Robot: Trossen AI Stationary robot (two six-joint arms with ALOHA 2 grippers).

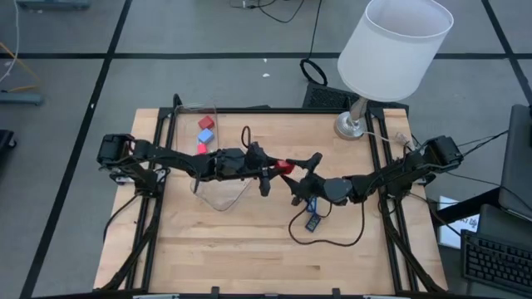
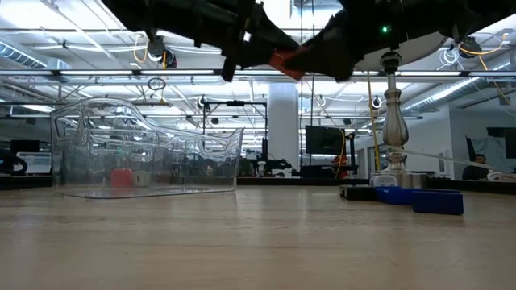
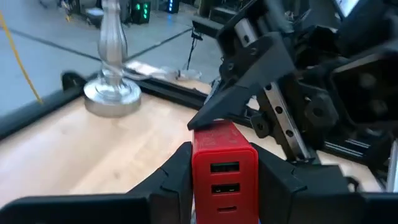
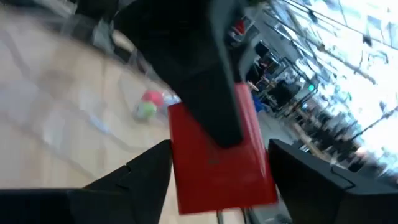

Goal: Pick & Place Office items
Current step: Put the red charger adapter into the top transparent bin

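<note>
The desk (image 1: 249,257) lies bare and wooden under both my arms, which meet above its middle, well clear of the surface in the low view. The white-shaded lamp (image 1: 395,46) stands at the far right corner. The clear plastic container (image 2: 149,153) sits on the left half, below my left arm, with a blue cube (image 1: 206,123) and a red cube (image 1: 204,135) showing in it from above.

My left tool (image 3: 224,180) is closed onto the red charger block (image 3: 224,168), one finger on each flat side, with its port face toward my wrist. My right tool (image 4: 217,168) stands just across from it, fingers spread wider than the block and lying either side of it. I cannot tell whether they touch it.

So the block hangs in the air between the two tools, its long axis running along the line from one to the other, roughly left to right across the desk. I judge the coming move to be a handover. The container lies to the left, behind my left tool and on my left arm's side. A blue rectangle (image 1: 313,204) and a dark one (image 1: 312,222) lie on the desk under my right arm.
</note>
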